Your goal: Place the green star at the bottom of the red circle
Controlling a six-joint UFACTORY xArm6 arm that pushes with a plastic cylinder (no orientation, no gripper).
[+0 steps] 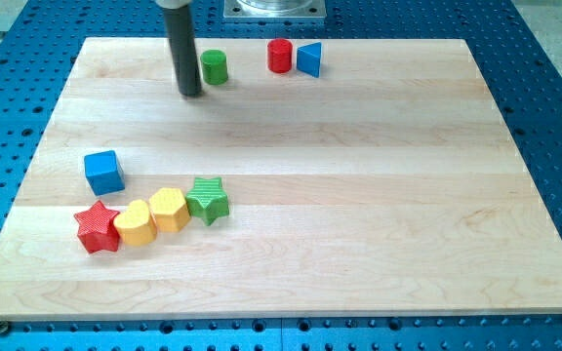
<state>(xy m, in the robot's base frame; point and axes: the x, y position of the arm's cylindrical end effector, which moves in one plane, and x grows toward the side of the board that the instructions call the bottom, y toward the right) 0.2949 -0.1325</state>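
The green star (pixel 208 199) lies at the lower left of the wooden board (pixel 359 195), at the right end of a row of blocks. The red circle (pixel 279 56) stands near the view's top, just left of a blue triangle (pixel 309 59). My tip (pixel 190 94) rests on the board near the top, just left of a green circle (pixel 214 67). It is far above the green star and well left of the red circle.
A yellow hexagon (pixel 169 209), a yellow heart (pixel 135 223) and a red star (pixel 97 227) sit in a row left of the green star. A blue cube (pixel 103 172) lies above them. The board rests on a blue perforated table (pixel 554 117).
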